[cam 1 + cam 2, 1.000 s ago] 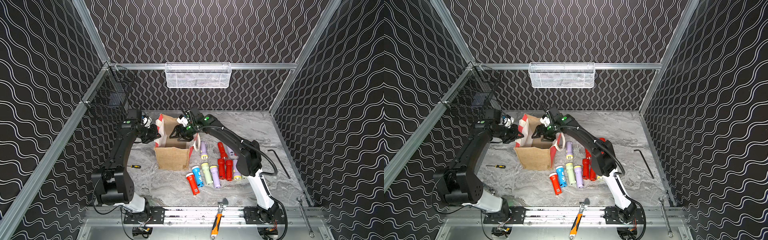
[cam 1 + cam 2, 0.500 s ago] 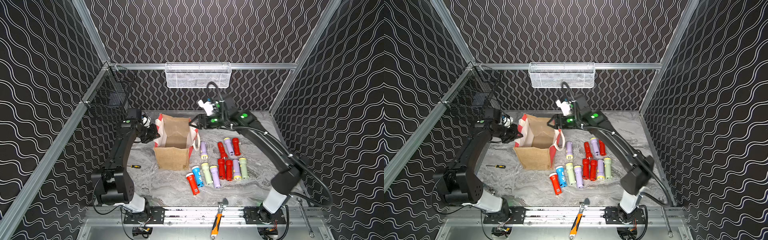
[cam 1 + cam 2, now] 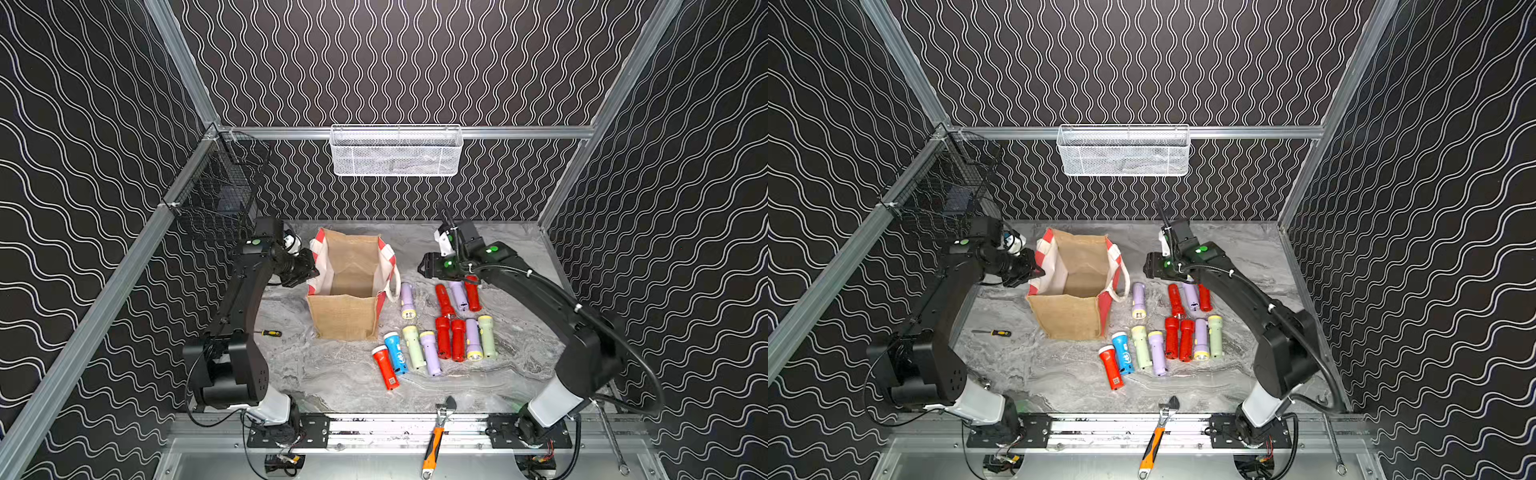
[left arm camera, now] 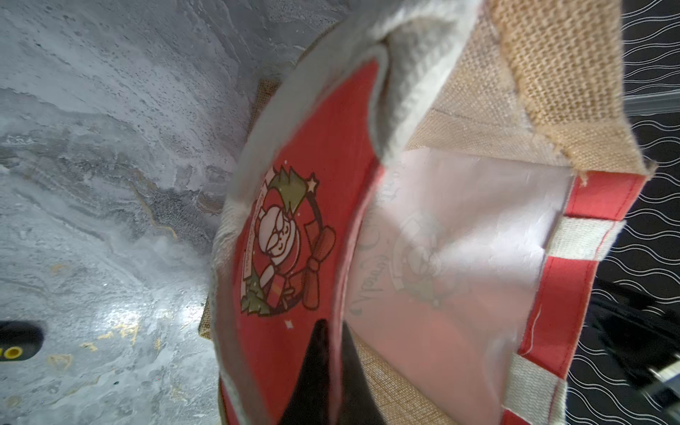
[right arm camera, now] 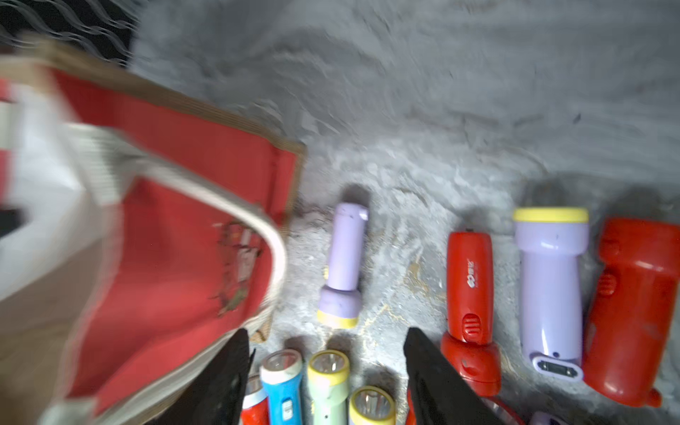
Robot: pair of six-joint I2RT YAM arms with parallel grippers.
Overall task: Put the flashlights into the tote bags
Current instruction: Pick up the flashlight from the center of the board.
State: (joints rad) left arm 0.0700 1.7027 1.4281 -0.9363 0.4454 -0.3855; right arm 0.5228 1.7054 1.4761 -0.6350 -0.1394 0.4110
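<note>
The burlap tote bag [image 3: 347, 316] stands open at mid-table, with red-and-white panels and a whitish lining. My left gripper [image 3: 309, 270] is shut on its left rim; the left wrist view shows both fingers clamping the edge of the red panel [image 4: 305, 220]. Several flashlights lie on the table right of the bag: lilac ones [image 3: 407, 300], red ones [image 3: 444, 299], a blue one [image 3: 395, 352] and pale green ones [image 3: 413, 347]. My right gripper [image 3: 424, 268] hovers open and empty above the back of this group, its fingertips [image 5: 423, 353] spread over the flashlight heads.
A white mesh basket [image 3: 395, 151] hangs on the back wall and a black wire basket [image 3: 216, 195] on the left wall. A small screwdriver [image 3: 270, 333] lies left of the bag. An orange-handled wrench [image 3: 436, 436] lies on the front rail.
My right arm has swung from over the bag's opening to the right and now sits above the flashlights. The left gripper has kept its hold on the bag rim.
</note>
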